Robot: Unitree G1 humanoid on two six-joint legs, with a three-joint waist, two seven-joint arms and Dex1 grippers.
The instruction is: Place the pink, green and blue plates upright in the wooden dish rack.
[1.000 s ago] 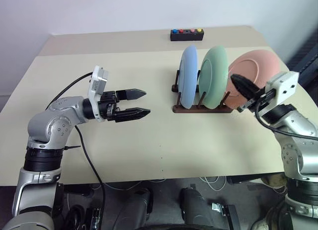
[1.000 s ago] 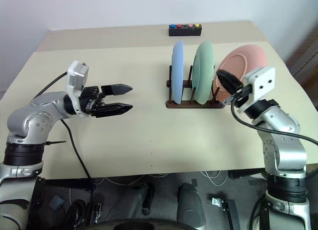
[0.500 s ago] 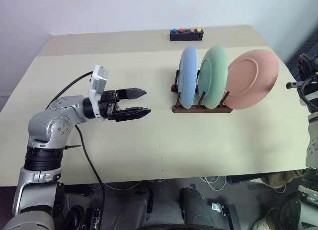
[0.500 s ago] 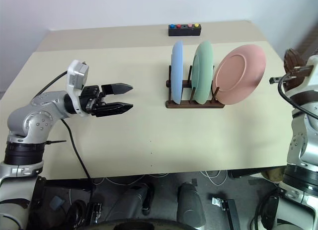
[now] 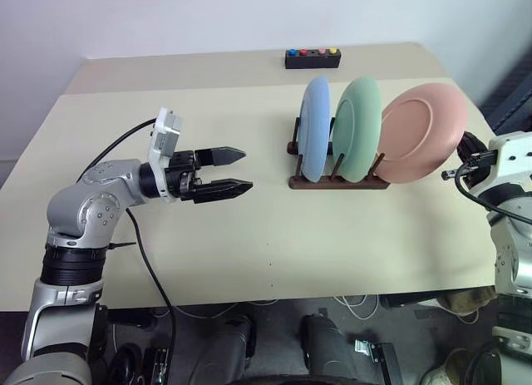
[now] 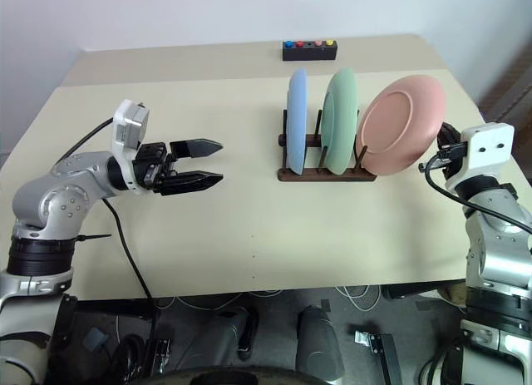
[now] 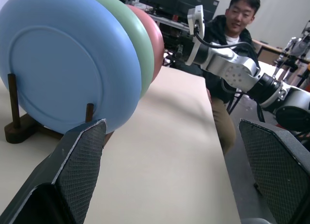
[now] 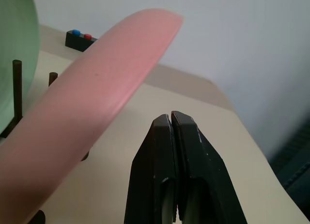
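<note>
The blue plate (image 5: 315, 129) and green plate (image 5: 357, 129) stand upright between the pegs of the wooden dish rack (image 5: 337, 183). At the rack's right end the pink plate (image 5: 422, 131) leans tilted, its face turned more toward me. My right gripper (image 8: 171, 118) is shut with nothing in it. It sits just right of the pink plate's rim (image 5: 467, 148) and is not touching it. My left gripper (image 5: 238, 171) hangs open and empty over the table, well left of the rack and pointing at it; between its fingers (image 7: 82, 151) the blue plate (image 7: 68, 64) shows.
A black box with coloured buttons (image 5: 312, 58) lies at the table's far edge behind the rack. A person (image 7: 232, 25) sits beyond the table's right side. The table's right edge (image 5: 490, 235) is close under my right arm.
My right gripper has pulled away from the pink plate to the right, ending just beside its rim. The pink plate stays leaning in the rack. The left arm has not moved.
</note>
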